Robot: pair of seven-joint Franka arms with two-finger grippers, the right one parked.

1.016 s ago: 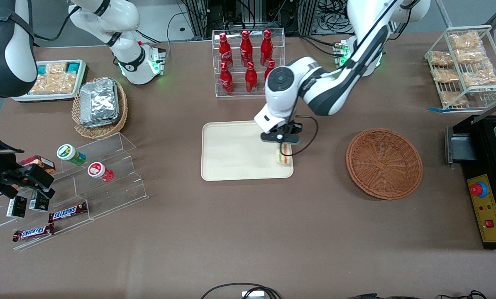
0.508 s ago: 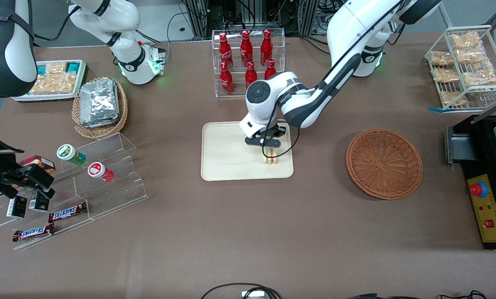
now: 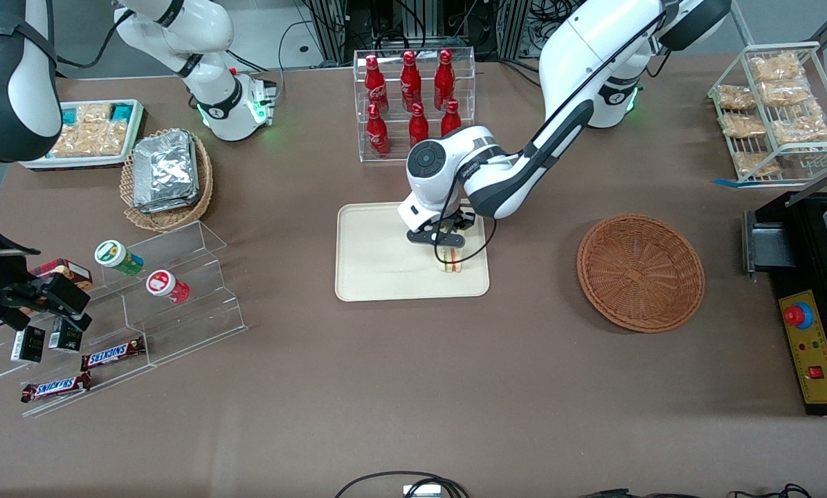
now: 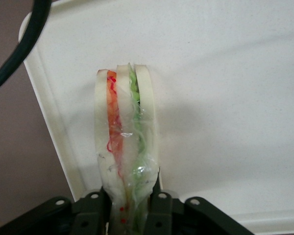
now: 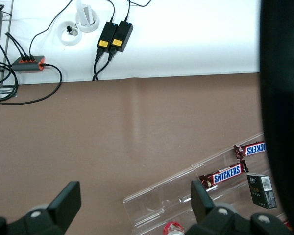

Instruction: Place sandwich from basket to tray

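My left gripper (image 3: 446, 243) is shut on the sandwich (image 3: 453, 263), a wrapped white-bread wedge with red, orange and green filling. It holds the sandwich low over the cream-beige tray (image 3: 378, 266), near the tray's edge toward the working arm's end. In the left wrist view the sandwich (image 4: 125, 142) stands on edge between the black fingers (image 4: 159, 205), against the tray surface (image 4: 225, 98). I cannot tell whether it touches the tray. The round reddish-brown wicker basket (image 3: 640, 272) sits empty on the table toward the working arm's end.
A clear rack of red bottles (image 3: 413, 97) stands farther from the front camera than the tray. A tan oval basket of foil packets (image 3: 167, 176) and an acrylic stand with snack bars (image 3: 143, 304) lie toward the parked arm's end. A black box (image 3: 811, 297) sits beside the basket.
The left gripper carried the sandwich from the tray's edge on the working arm's side further in over the tray and lowered it. It stays shut on the sandwich.
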